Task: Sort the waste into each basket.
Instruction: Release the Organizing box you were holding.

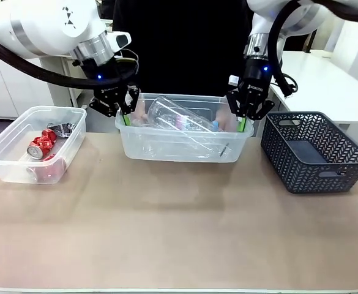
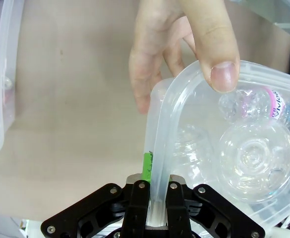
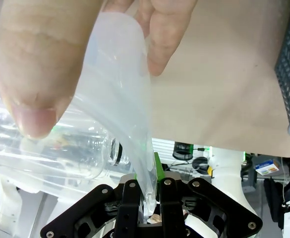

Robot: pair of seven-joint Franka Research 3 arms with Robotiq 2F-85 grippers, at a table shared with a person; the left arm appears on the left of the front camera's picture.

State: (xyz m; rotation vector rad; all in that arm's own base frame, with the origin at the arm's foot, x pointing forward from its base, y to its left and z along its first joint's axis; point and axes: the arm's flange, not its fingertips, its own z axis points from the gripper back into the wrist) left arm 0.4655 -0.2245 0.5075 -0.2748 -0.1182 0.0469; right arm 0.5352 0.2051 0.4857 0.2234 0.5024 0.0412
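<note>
Take the middle tub (image 1: 185, 144) as your landmark: it is held up above the tan, matte tabletop (image 1: 179, 233) toward the far edge, with clear plastic bottles (image 1: 179, 116) lying inside it. Your left gripper (image 1: 125, 113) is clenched on the tub's left rim, and your right gripper (image 1: 245, 119) is clenched on its right rim; both wrist views show the thin clear wall pinched between the fingers. In the left wrist view a person's hand (image 2: 184, 54) also pinches that rim, thumb pressed on top, and in the right wrist view another hand (image 3: 45, 64) does the same on the other side.

Left of the middle tub, well apart, stands a smaller clear tub (image 1: 10, 162) holding crushed red cans (image 1: 42, 146). Right of it, just beside, stands a dark grey lattice basket (image 1: 316, 153).

Behind the middle tub a person in black (image 1: 179, 43) stands at the table's far side. Farther back you see white tables and cabinets.
</note>
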